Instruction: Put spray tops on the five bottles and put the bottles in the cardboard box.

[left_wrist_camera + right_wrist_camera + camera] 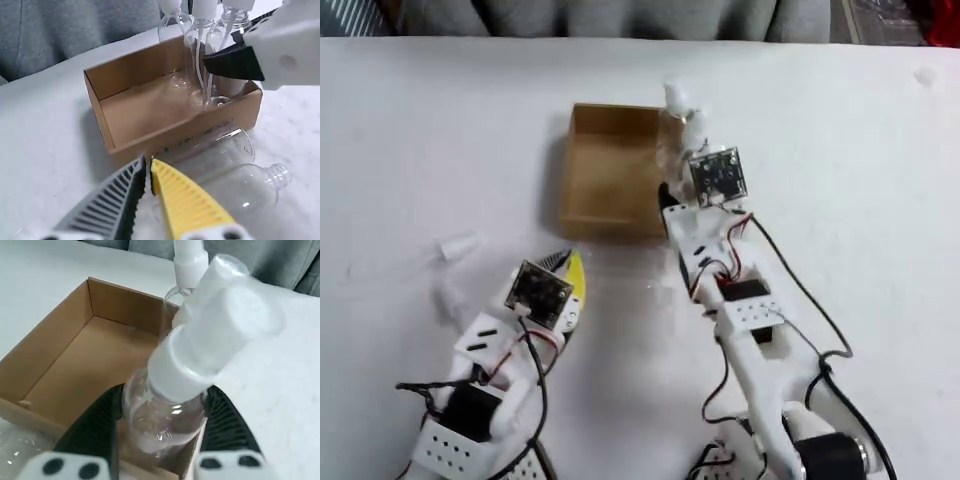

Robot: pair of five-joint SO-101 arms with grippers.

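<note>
**Item 1: cardboard box** [605, 118]. Open-topped, on the white tabletop [440, 130], ahead of both arms.

**Item 2: right tool** [165, 390]. Black fingers spread around a clear bottle [162, 422] and clamped on its body. The bottle carries a white spray top [220, 325]. It sits between the fingers over the box's corner on the right arm's side. Whether its base touches the box floor cannot be told.

**Item 3: second capped bottle** [187, 265]. Stands just beyond the held one, at the same side of the box.

**Item 4: left tool** [148, 165]. One grey and one yellow finger, drawn to a narrow slit with nothing between them. The tips point at the box's near wall and stop short of it.

**Item 5: two uncapped bottles** [250, 187] and [220, 147]. They lie on their sides on the tabletop, outside the box. One is against its near wall and the other just beside it. Both are near the left tool's tips, off to the yellow finger's side, and neither touches the tool.

**Item 6: loose spray top** [460, 246]. Lies on the tabletop, apart from the box and beside the left arm.
</note>
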